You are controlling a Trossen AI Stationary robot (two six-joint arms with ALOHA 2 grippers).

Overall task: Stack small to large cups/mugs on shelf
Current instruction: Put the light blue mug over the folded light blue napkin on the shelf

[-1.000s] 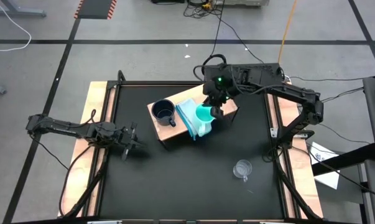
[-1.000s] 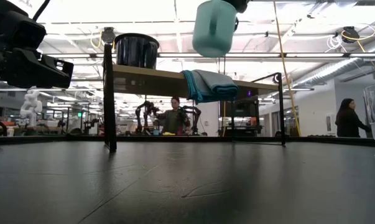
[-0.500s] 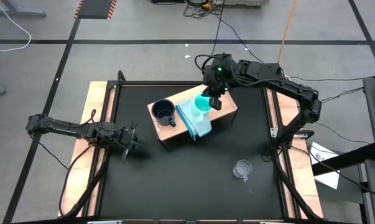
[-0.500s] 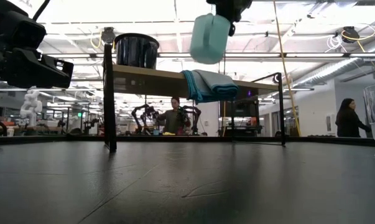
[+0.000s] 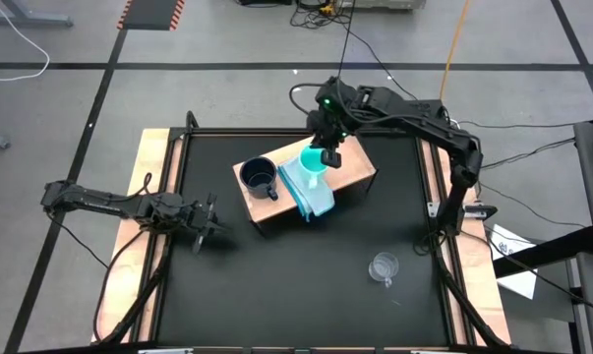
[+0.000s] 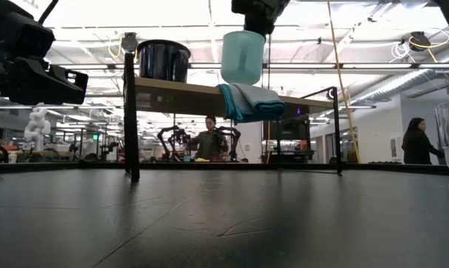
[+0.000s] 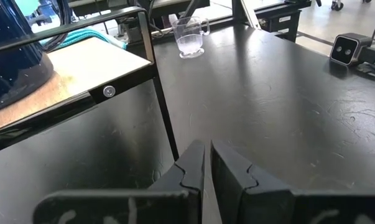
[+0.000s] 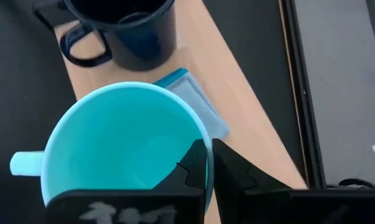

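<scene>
**Turquoise cup held up over the shelf**

Turquoise is the colour of the cup (image 5: 315, 163) that the right gripper (image 5: 327, 155) holds. Its fingers (image 8: 196, 169) pinch the cup's rim, one inside and one outside. The cup is held above the shelf (image 5: 355, 169) and over the folded blue cloth (image 5: 308, 194). In the low view the cup's bottom meets the top of the cloth (image 6: 250, 100), with no gap to be seen.

On the shelf, at about 9 o'clock from the turquoise cup, stands the dark navy mug (image 5: 260, 177). It sits upright near the shelf's end, with its handle pointing to about 5 o'clock.

The clear glass mug (image 5: 383, 265) stands alone on the black table (image 5: 306, 285), well apart from the shelf, at about 5 o'clock from it.

The left gripper (image 5: 213, 221) waits low over the table, at about 8 o'clock from the shelf. Its fingers (image 7: 188, 171) are almost together, with only a thin gap, and hold nothing.
</scene>
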